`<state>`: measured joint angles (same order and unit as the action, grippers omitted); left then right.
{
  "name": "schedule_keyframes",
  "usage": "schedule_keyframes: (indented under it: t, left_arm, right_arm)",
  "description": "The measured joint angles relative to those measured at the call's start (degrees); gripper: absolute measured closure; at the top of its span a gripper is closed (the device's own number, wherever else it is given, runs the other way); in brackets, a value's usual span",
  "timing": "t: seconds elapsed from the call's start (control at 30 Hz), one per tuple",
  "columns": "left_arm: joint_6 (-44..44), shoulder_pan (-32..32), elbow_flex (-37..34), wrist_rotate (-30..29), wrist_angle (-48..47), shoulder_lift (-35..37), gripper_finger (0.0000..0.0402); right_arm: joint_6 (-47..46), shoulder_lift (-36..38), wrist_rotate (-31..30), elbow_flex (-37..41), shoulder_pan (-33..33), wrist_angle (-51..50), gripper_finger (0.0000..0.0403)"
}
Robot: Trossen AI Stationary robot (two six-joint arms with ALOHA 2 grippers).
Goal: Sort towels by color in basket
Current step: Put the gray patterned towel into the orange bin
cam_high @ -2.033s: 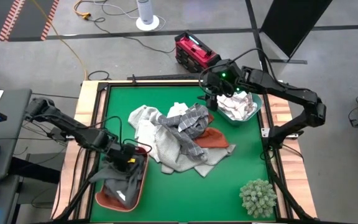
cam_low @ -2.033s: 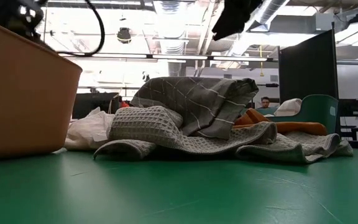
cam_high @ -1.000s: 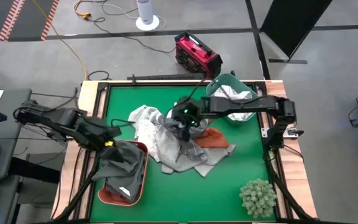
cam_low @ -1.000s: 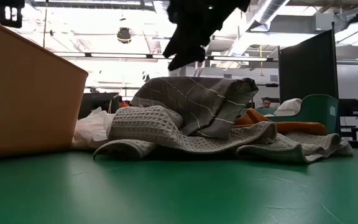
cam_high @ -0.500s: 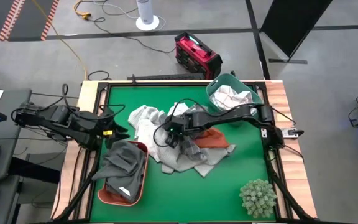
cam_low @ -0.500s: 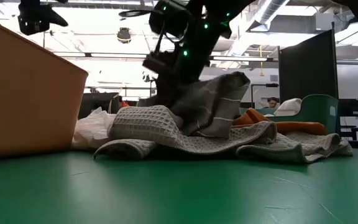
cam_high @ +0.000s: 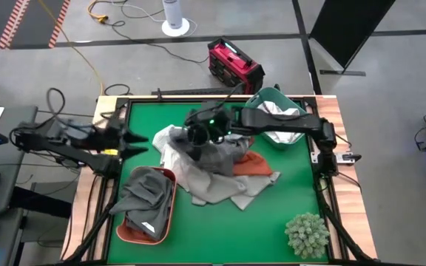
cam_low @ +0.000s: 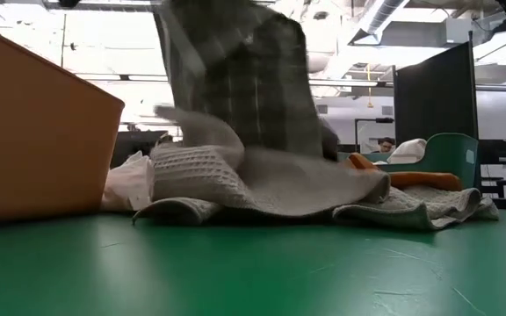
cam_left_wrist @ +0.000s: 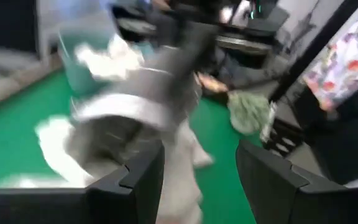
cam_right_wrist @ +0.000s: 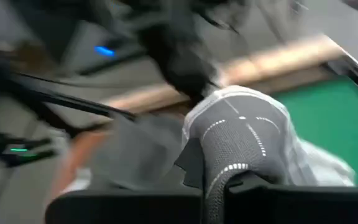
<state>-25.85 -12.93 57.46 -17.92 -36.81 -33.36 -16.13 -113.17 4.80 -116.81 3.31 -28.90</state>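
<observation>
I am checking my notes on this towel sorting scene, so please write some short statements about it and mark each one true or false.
1. The right gripper is shut on the grey checked towel, which hangs lifted above the pile. True.
2. The teal basket holds rust-orange towels. False: it holds white towels.
3. The orange basket holds a plain grey towel. True.
4. The left gripper holds a towel. False: its fingers are open and hold nothing, at the table's left edge.
5. The plant ball sits in the teal basket. False: it sits on the green table near a corner.
</observation>
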Motion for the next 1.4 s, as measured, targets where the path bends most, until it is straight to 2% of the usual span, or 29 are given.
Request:
schedule_keyframes:
  t: [0.1,0.17,0.4,0.5,0.6,0.67,0.8,0.87,0.93,1.0,1.1,1.17,1.23,1.3,1.4]
  left_arm:
    - [4.2,0.0,2.1,-5.1,1.4,-0.9,0.0214]
    - [6.2,0.1,3.2,-6.6,1.5,-1.9,0.0214]
    - [10.2,0.1,3.9,-3.4,11.9,-7.3,0.0182]
    - [10.5,0.8,3.9,-3.4,13.8,-10.5,0.016]
    - [8.9,1.7,3.9,-3.1,15.7,-13.2,0.0145]
    - [9.1,1.7,3.9,-1.9,17.2,-14.6,0.0142]
    - [9.5,1.8,3.9,-2.1,17.2,-17.2,0.0147]
    - [9.7,2.0,3.9,-3.4,17.5,-18.1,0.0165]
    - [10.0,2.6,3.9,-3.4,18.5,-18.4,0.0201]
    - [9.7,3.1,3.9,-3.2,18.2,-18.4,0.0259]
    - [9.5,3.7,3.9,-1.4,18.2,-17.7,0.0368]
    - [8.8,4.0,4.5,1.0,17.3,-16.2,0.0388]
    - [8.9,4.4,6.9,7.5,17.8,-13.9,0.0396]
    - [8.2,4.8,9.9,16.6,17.8,-11.7,0.0397]
    - [4.1,5.2,15.5,28.9,13.1,-9.8,0.0398]
  right_arm:
    - [1.0,-0.2,4.5,-4.9,0.4,0.0,0.0384]
    - [0.7,-0.4,5.4,-7.0,0.6,1.2,0.0384]
    - [2.5,-0.3,6.3,-11.5,-0.3,7.1,0.0384]
    - [2.9,-0.6,5.3,-11.5,-0.1,13.6,0.0384]
    - [4.3,-0.4,0.4,-11.6,-0.5,16.3,0.0384]
    - [5.1,-0.3,-1.7,-11.6,-1.0,16.6,0.0384]
    - [5.2,-0.6,-2.1,-11.5,-2.2,19.9,0.0384]
    - [5.2,-0.4,-2.1,-11.5,-2.7,21.1,0.0384]
    - [4.3,-0.4,-2.1,-11.5,-3.2,21.8,0.0376]
    - [3.8,-0.4,-2.1,-11.5,-3.8,22.3,0.0364]
    - [3.9,-0.5,-2.1,-11.5,-4.5,22.1,0.0354]
    - [3.9,0.2,-2.0,-11.5,-4.9,20.9,0.0351]
    - [3.3,1.5,-1.8,-11.4,-5.2,19.1,0.0349]
    - [3.1,3.6,-1.1,-11.4,-5.2,16.2,0.0341]
    - [3.1,6.1,-0.4,-11.6,-5.2,12.0,0.0311]
